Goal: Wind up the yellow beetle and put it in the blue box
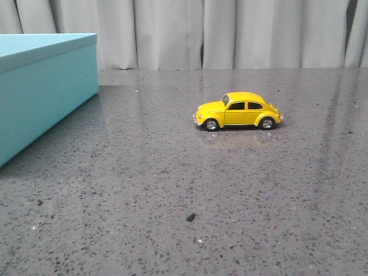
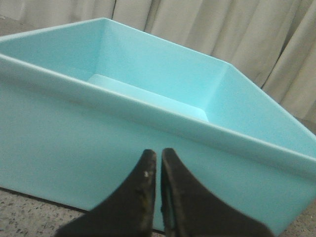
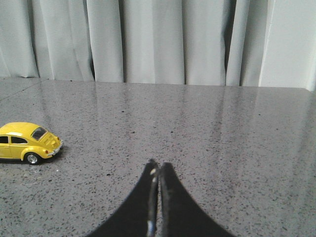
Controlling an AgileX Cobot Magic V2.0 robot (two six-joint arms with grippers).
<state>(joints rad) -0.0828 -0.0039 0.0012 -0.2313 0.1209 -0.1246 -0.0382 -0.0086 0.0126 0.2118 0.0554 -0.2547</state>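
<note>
yellow beetle (image 1: 238,111) unbranded, blue box (image 1: 40,86) unlabelled

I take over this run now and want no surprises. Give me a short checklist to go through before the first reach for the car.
1. Yellow beetle upright on its wheels, on the table: ok.
2. Beetle free of both grippers: ok.
3. Right gripper ready to grasp: not ok, jaws shut.
4. Left gripper empty: ok, shut on nothing, facing the blue box.
5. Box open to receive the car: ok, the left wrist view shows an open, empty inside.
6. Beetle's spring wound: cannot tell.
</note>
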